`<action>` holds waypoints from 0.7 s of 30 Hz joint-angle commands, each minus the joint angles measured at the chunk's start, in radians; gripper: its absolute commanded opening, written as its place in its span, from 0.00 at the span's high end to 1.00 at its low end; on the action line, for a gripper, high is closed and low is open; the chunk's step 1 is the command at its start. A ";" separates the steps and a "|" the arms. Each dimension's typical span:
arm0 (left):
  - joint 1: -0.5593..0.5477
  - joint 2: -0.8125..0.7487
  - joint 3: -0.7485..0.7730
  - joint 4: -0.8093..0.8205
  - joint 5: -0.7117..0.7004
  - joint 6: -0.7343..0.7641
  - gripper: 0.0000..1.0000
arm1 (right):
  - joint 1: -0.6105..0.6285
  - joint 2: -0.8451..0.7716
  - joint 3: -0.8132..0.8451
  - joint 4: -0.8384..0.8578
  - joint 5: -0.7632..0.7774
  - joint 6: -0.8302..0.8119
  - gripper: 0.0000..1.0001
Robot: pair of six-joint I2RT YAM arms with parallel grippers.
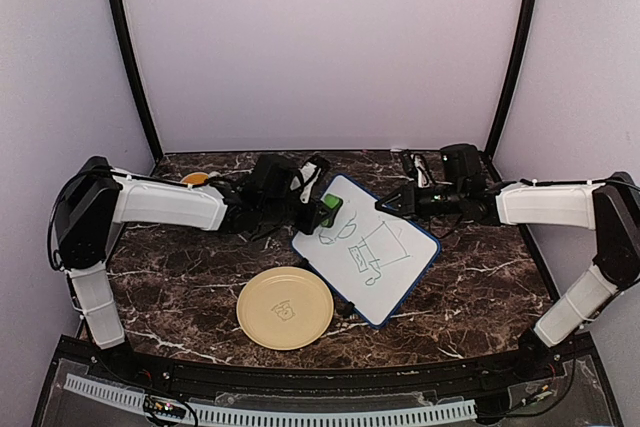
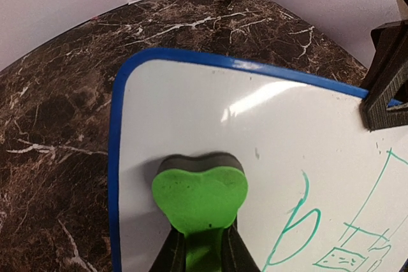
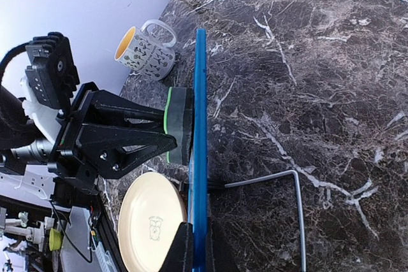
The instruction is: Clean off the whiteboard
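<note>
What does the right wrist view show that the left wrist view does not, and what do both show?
Only the right wrist view shows the mug, the plate, a bent metal rod on the table, and the whiteboard seen edge-on. Only the left wrist view shows the board's white face with its green drawings. Both show the whiteboard, the green eraser held against it by the left gripper, the right gripper clamping its edge, and the marble table.

Dark marble table (image 1: pixel 470 287) — plate (image 1: pixel 285 307), mug (image 3: pixel 148 49)

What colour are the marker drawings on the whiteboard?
Green; the drawings on the whiteboard show best in the left wrist view.
</note>
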 commanded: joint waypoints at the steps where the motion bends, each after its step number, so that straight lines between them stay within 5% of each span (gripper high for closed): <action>1: 0.004 -0.033 -0.144 0.011 0.018 -0.020 1.00 | 0.022 0.036 -0.003 -0.015 -0.022 -0.015 1.00; 11: -0.050 -0.053 -0.312 0.110 -0.002 -0.065 1.00 | 0.022 0.034 -0.006 -0.015 -0.023 -0.016 1.00; 21: -0.067 -0.042 -0.138 0.085 -0.101 -0.008 1.00 | 0.022 0.035 -0.011 -0.007 -0.034 -0.014 1.00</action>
